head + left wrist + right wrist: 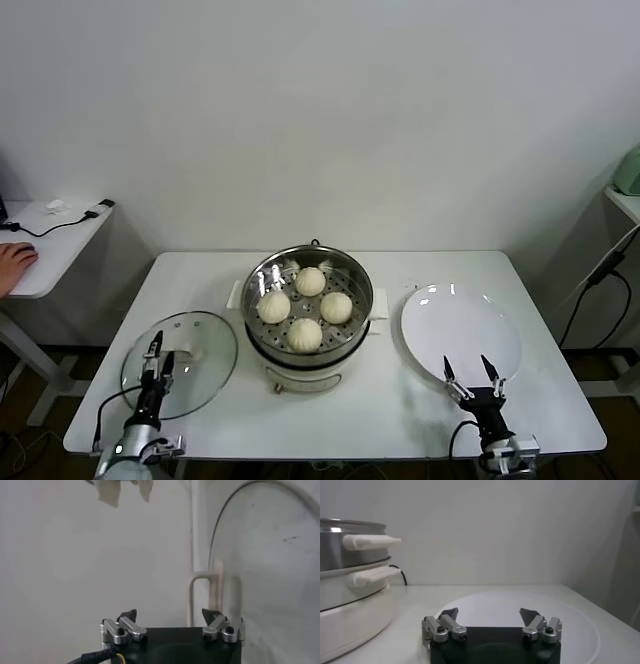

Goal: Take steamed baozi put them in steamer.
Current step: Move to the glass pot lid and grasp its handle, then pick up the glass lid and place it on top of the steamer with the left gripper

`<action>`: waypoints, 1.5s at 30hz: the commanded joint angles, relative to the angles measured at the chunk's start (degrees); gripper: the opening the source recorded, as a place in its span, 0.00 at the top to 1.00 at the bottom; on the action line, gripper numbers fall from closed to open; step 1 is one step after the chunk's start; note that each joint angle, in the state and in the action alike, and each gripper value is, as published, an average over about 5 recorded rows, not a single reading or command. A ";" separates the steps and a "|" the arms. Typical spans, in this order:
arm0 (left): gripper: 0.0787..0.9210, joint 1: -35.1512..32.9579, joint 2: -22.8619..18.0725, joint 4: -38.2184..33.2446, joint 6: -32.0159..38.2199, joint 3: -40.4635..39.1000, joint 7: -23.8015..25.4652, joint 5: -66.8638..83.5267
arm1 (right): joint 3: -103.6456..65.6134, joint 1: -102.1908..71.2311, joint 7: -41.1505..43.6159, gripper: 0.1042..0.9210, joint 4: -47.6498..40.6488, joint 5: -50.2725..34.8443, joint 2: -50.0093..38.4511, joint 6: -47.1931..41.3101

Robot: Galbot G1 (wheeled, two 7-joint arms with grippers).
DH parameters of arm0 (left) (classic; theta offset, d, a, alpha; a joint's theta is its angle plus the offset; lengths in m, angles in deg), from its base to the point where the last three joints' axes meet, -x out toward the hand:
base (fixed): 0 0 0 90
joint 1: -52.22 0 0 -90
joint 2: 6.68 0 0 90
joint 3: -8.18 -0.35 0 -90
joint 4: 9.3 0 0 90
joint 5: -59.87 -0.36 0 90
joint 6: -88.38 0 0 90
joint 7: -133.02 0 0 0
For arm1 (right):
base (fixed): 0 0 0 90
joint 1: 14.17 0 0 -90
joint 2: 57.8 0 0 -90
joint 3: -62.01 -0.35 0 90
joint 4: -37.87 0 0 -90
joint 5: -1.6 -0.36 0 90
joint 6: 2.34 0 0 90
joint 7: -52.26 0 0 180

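Steamer point(308, 300): table point(200, 275) ctr, four baozi point(306, 306) inside.
Left gripper point(159, 350): 7 o'clock, over glass lid point(205, 345), released.
Right gripper point(473, 373): 5 o'clock, at plate point(455, 320) edge, released.

Even, bright overhead light is washing the white bench point(200, 280) and wall; shadows are staying faint and soft; glare is glinting off the steamer point(352, 275) rim and white plate point(470, 330); the left wrist view is looking hazy and pale, the glass lid point(270, 555) reading blurred.
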 commanded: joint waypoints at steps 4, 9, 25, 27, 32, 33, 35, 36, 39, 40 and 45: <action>0.22 2.13 0.01 1.45 -2.70 -0.58 0.66 0.71 | 0.51 0.46 0.25 0.12 -1.25 0.58 0.23 0.21; 0.40 2.11 -0.35 1.99 -3.02 -0.91 0.73 0.91 | 0.91 0.85 0.25 0.12 -1.54 1.15 0.34 0.15; 0.92 2.04 -1.34 0.82 -3.90 -0.45 0.90 1.48 | 0.66 0.85 0.09 0.12 -0.41 1.33 0.02 -0.19; 0.93 1.41 -1.05 -1.12 -3.98 -0.03 1.41 2.13 | 0.56 0.64 -0.02 0.12 0.02 1.29 -0.23 -0.35; 0.93 -1.50 0.91 -8.85 -4.63 1.47 3.90 4.60 | 0.26 0.56 -1.62 0.12 1.12 1.78 -0.50 -1.63; 0.93 -2.33 1.55 -10.95 -5.08 1.83 4.68 5.33 | 0.23 0.61 -2.00 0.12 1.30 2.09 -0.52 -1.91; 0.93 -4.07 3.27 -15.43 -6.30 2.62 6.98 7.44 | 0.24 0.70 -2.48 0.12 1.58 2.82 -0.58 -2.25; 0.93 -4.85 4.29 -17.68 -7.12 3.00 8.55 8.72 | 0.26 0.70 -2.67 0.12 1.75 3.18 -0.60 -2.37; 0.93 -6.66 8.32 -25.52 -10.65 4.18 15.97 13.97 | 0.34 0.49 -3.09 0.12 2.39 3.93 -0.60 -2.66; 0.93 -6.74 9.66 -28.13 -12.05 4.58 18.92 15.51 | 0.34 0.35 -3.17 0.12 2.62 4.13 -0.59 -2.68; 0.93 -3.81 13.77 -37.06 -18.25 5.18 28.40 19.05 | 0.13 -0.38 -3.21 0.12 3.37 4.37 -0.44 -2.45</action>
